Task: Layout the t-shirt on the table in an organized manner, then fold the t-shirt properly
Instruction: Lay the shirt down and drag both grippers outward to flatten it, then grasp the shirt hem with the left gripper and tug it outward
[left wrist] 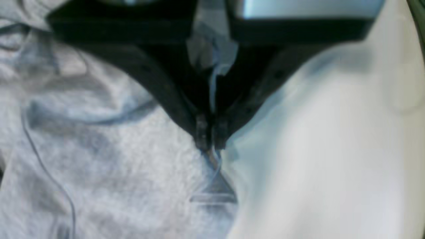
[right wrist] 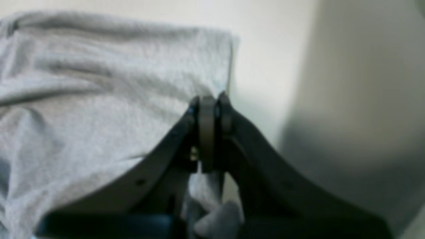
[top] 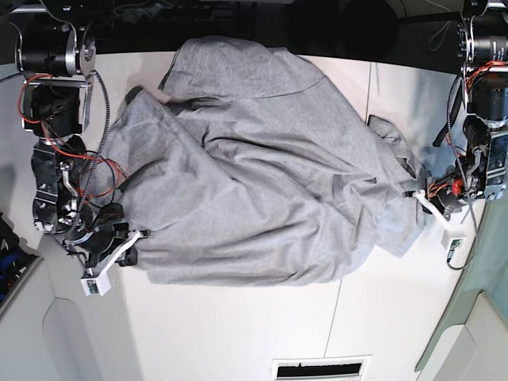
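The heather-grey t-shirt (top: 262,175) lies crumpled and spread across the white table (top: 238,333), with no lettering showing. In the base view my left gripper (top: 418,197) is at the shirt's right edge. The left wrist view shows that gripper (left wrist: 211,142) shut on a pinch of the t-shirt (left wrist: 99,159), with cloth bunched up between the fingers. My right gripper (top: 140,238) sits at the shirt's lower left corner. In the right wrist view the gripper (right wrist: 209,103) is shut on the edge of the t-shirt (right wrist: 99,99), and fabric pokes out behind the pads.
Thin dark seam lines (top: 370,87) cross the table. A slotted vent (top: 317,369) sits at the near edge. Both arm bases with loose red and black cables (top: 59,167) stand at the table's left and right sides. A dark gap runs along the far edge.
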Action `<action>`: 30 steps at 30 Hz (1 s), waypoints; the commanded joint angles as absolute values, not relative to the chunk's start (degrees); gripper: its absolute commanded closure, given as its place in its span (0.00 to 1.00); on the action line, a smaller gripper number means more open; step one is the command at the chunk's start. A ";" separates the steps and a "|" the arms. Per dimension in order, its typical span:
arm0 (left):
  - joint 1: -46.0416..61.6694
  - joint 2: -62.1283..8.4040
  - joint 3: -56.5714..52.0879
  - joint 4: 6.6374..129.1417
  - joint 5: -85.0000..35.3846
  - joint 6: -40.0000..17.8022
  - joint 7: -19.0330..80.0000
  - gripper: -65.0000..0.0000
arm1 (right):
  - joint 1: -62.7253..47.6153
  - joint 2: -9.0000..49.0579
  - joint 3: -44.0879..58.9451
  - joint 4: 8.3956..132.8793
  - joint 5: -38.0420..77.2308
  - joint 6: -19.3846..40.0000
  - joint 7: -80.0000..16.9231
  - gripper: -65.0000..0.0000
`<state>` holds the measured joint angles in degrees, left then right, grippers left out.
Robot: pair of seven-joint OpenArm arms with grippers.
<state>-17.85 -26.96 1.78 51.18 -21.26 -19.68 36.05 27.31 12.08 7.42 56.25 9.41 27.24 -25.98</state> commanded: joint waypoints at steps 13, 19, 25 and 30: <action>-33.52 -24.75 17.30 51.57 -17.72 -15.40 35.03 1.00 | 28.99 21.26 19.51 58.08 20.91 27.29 -29.10 1.00; -34.74 -25.82 17.17 52.07 -22.28 -18.41 39.90 0.73 | 28.71 20.93 19.49 58.08 26.41 27.90 -33.34 0.68; -30.70 -32.32 15.00 56.64 -37.65 -26.06 44.91 0.66 | 28.49 20.97 19.49 58.08 27.70 28.10 -42.00 0.56; -22.33 -35.42 7.29 61.43 -51.16 -33.56 52.16 0.66 | 25.93 20.91 19.49 58.08 33.78 28.97 -43.07 0.56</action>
